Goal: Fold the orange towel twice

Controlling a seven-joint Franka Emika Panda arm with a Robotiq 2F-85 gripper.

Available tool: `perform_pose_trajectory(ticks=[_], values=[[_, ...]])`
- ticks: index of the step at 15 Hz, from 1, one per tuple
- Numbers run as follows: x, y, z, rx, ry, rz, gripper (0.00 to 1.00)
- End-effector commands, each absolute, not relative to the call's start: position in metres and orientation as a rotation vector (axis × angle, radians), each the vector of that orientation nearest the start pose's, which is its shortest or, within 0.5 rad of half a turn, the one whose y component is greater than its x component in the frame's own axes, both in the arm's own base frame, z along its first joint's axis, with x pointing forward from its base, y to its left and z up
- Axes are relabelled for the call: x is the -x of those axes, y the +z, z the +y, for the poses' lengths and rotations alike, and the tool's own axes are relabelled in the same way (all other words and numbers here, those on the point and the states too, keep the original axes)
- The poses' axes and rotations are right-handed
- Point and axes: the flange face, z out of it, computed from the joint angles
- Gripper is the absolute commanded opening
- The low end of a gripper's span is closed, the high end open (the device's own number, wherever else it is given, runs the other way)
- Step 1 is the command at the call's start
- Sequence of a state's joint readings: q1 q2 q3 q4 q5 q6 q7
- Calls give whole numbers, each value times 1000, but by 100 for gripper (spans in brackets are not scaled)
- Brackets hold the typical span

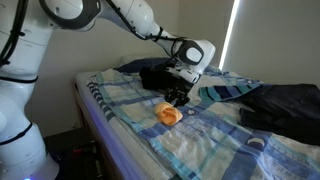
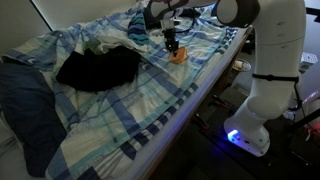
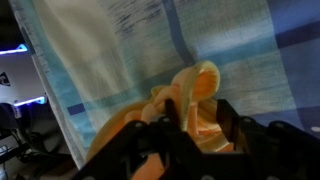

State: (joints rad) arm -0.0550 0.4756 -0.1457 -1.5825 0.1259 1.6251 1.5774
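Wrist view, nearest first: gripper [image 3: 195, 132] entering from bottom of frame, dark fingers [image 3: 163, 140] set part-way apart. Orange towel [image 3: 198, 88] bunched into gap between them, one rounded fold rising past fingertips, rest trailing toward lower left. Jaws apart; no clear pinch on cloth. Beyond towel: plaid bedsheet [image 3: 235, 45], flat and bare up to top of frame, pale panel at left, blue bands at right. Sheet's edge running down left side, dark room past it.

Both exterior views, from near bed edge inward:
- Long edge of bedsheet [image 1: 195, 145] [image 2: 190, 100] draped over mattress side, wrinkled, nothing lying on it.
- Just inside that edge: orange towel [image 1: 168, 114] [image 2: 178, 56], a small crumpled lump resting on sheet, not spread out.
- Gripper [image 1: 178, 97] [image 2: 172, 43] directly over lump, fingertips at its top.
- Bare plaid sheet between towel and bed edge, and along bed's length away from arm.

Farther in: black clothes [image 1: 150, 72] [image 2: 98, 68] heaped mid-bed, near towel but apart from it, a strip of sheet between. Navy garment [image 1: 285, 105] [image 2: 25, 105] at bed's far end from arm, well apart from towel.

Outside the bed: white robot base [image 2: 256, 142] standing beside long edge, arm reaching in over bed.
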Motion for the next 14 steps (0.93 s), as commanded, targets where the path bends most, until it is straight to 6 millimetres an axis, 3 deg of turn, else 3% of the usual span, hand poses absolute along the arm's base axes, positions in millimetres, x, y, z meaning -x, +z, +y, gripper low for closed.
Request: perform_pose_trajectory(ticks=[1,4,10,14], values=[[-611,369,-108,2045,607,2599,79],[-610,386,-114,2037,577,2597,100],[-602,407,-119,2031,552,2601,100],[-581,417,-119,2095,622,2658,100]])
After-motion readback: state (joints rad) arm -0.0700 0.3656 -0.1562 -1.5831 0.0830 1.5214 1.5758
